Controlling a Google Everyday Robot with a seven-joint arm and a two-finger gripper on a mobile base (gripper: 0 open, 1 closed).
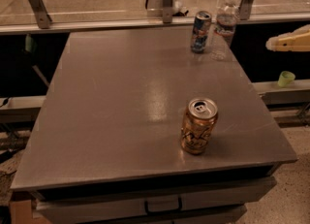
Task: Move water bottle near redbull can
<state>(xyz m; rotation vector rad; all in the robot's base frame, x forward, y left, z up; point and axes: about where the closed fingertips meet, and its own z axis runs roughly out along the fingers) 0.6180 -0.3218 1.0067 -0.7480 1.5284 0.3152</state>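
The water bottle (224, 28), clear ribbed plastic with a white cap, stands upright at the table's far right corner. The redbull can (200, 31), slim and blue-and-silver, stands just left of it, a small gap between them. My gripper (277, 43) is pale yellow and sits off the table's right side at the frame edge. It is apart from the bottle, to its right, and holds nothing that I can see.
A wider gold-orange can (198, 126) stands upright at the table's front right. The grey table (121, 102) has a rail with metal posts (37, 5) along its far edge. A small green cup (286, 78) sits on a ledge to the right.
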